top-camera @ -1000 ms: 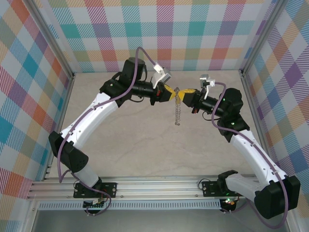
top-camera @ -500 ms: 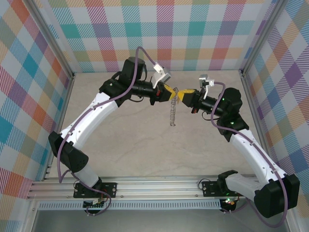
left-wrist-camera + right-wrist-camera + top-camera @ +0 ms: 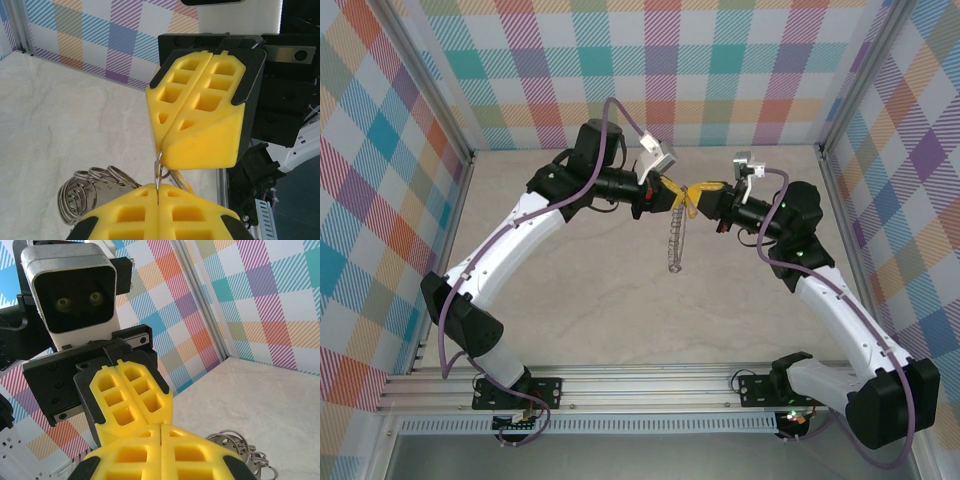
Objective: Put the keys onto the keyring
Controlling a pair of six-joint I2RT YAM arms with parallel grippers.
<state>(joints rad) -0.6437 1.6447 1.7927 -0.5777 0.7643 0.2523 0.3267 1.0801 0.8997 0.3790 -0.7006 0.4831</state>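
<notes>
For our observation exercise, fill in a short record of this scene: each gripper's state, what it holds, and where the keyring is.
left gripper: shut, pinching a ring of the keyring
right gripper: shut, tip to tip with the left, apparently on the same ring
keyring: chain of rings hanging down from where the tips meet
arms: both raised, meeting over the table

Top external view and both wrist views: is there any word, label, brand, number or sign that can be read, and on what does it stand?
None: no word, label, brand, number or sign can be read in these views.
The yellow fingers, the wrist camera housing, the keyring and the plaid walls bear no lettering.
</notes>
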